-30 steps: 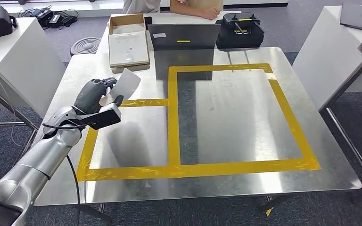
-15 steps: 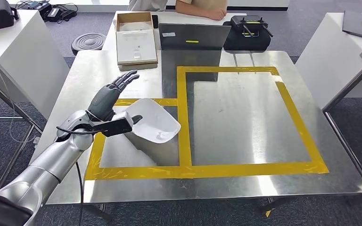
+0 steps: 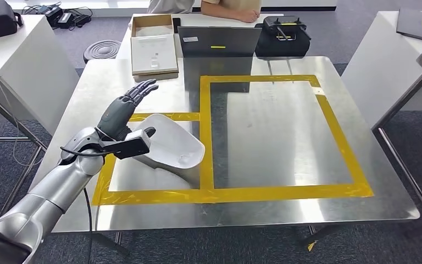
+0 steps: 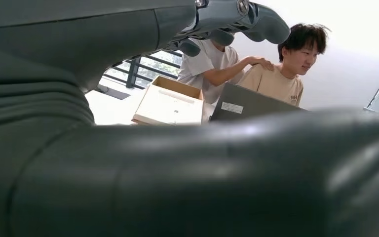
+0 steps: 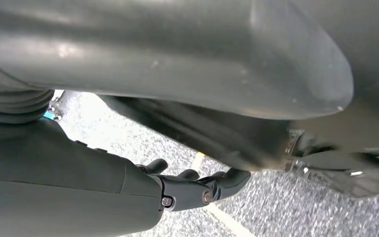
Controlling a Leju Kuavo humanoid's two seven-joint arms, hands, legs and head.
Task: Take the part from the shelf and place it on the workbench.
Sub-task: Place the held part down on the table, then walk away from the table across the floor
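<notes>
Left hand is over the near-left part of the workbench, fingers stretched out straight and spread, pointing away from the robot, holding nothing. Its thumb sticks out sideways toward the part; from the head view it looks to be at the part's rim, can't confirm contact.

The part is a white curved shell, lying on the steel top inside the smaller, left-hand rectangle of yellow tape. It sits up against the tape strip that divides the two rectangles, just below the short horizontal strip. Open side faces up and slightly toward the robot. It rests on the surface on its own.

Right hand: wrist view has it hanging above speckled grey floor with a pale line across it. Fingers partly curled, nothing visible in them, but most of the hand is hidden behind the cover, so I can't tell whether it's open or closed.

At the far edge of the bench: an open cardboard box with a white sheet inside, a grey metal panel standing upright with a small yellow mark, and a black case to the right of it. Left wrist view shows two people behind the box and panel
</notes>
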